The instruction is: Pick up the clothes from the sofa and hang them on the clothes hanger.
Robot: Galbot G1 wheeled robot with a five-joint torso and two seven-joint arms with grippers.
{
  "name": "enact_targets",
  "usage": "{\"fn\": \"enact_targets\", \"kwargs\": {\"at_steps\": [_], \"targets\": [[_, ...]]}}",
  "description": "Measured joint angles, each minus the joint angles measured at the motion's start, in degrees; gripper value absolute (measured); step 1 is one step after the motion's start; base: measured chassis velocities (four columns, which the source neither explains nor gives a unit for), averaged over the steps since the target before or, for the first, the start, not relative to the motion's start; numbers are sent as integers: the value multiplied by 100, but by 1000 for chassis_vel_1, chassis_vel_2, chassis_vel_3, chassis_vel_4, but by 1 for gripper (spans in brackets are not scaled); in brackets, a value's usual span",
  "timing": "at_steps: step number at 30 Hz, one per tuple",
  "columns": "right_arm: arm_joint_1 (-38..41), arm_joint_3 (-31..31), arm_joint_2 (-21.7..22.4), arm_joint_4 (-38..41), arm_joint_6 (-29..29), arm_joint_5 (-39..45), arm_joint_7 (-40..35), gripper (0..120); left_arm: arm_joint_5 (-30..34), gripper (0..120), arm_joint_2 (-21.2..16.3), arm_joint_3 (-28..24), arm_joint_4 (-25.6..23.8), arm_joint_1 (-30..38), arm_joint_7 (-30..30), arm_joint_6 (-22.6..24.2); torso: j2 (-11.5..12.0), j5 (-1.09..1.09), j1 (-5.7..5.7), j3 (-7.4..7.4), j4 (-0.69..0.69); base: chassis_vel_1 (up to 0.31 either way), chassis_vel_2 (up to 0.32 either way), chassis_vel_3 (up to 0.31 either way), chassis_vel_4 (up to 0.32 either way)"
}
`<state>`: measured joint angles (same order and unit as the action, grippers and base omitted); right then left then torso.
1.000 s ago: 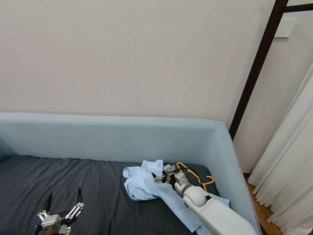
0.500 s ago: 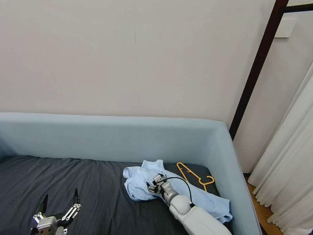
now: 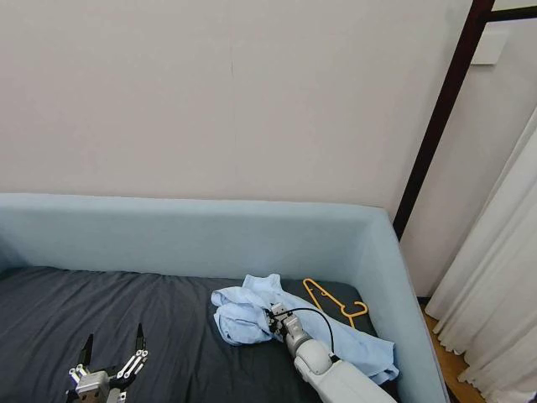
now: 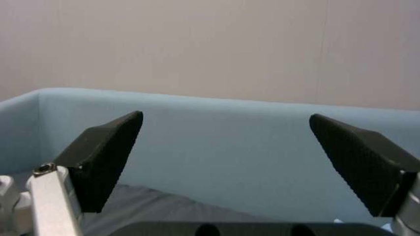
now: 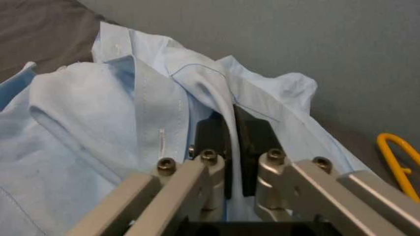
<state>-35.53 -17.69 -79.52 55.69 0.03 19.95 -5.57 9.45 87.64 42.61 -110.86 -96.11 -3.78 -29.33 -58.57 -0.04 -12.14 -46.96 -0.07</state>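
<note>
Crumpled, creased pale-blue shirt (image 3: 239,317) on dark sofa seat (image 3: 101,311), beside thin orange hanger (image 3: 332,300). Right gripper (image 3: 275,317) clamped on a fold, lower than a second ago. Left gripper (image 3: 113,337) spread wide.

We identify this setting as a room in a home. The indicators are an upholstered sofa (image 3: 252,235) with a pale blue back and dark grey seat, set against a plain off-white wall (image 3: 210,101), and white curtains (image 3: 503,294) hanging at one side. A light blue shirt (image 3: 243,312) and an orange hanger (image 3: 336,300) lie on the seat.
</note>
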Motion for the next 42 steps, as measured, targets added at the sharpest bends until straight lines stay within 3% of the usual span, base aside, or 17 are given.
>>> {"fn": "enact_targets", "kwargs": {"at_steps": [2, 8, 16, 20, 24, 26, 31, 42], "targets": [[-1, 0, 0, 3, 18, 2, 0, 0, 5, 100, -14, 2, 6, 0, 0, -6, 0, 0, 1, 0, 0, 0, 0, 0, 0], [-1, 107, -4, -18, 188, 45, -5, 0, 42, 100, -80, 7, 60, 6, -2, -43, 0, 0, 1, 0, 0, 0, 0, 0, 0], [101, 182, 279, 341, 957, 1001, 300, 0, 78, 100, -131, -30, 92, 41, -8, -59, 0, 0, 0, 0, 0, 0, 0, 0, 0], [122, 163, 874, 1525, 1017, 2148, 429, 0, 106, 100, -155, -80, 107, 73, -9, -80, 0, 0, 0, 0, -2, 0, 0, 0, 0], [154, 151, 1104, 2022, 949, 2482, 354, 0, 112, 100, -164, -107, 112, 94, -10, -86, 0, 1, 0, -1, -1, 0, 0, 0, 0], [321, 123, 1351, 2555, 897, 2841, 239, 0, 116, 100, -171, -151, 112, 121, -11, -87, 0, 0, 1, 0, -1, 0, 0, 0, 0], [820, -4, 1571, 2962, 874, 3313, 133, 0, 123, 100, -172, -191, 107, 143, -12, -88, -1, 0, 0, 0, -1, 0, 0, 0, 0], [2424, -478, 1515, 2859, 854, 3728, -230, 0, 235, 100, -215, -138, 51, 136, -16, -112, 0, 0, 0, -1, 0, 0, 0, 0, 0]]}}
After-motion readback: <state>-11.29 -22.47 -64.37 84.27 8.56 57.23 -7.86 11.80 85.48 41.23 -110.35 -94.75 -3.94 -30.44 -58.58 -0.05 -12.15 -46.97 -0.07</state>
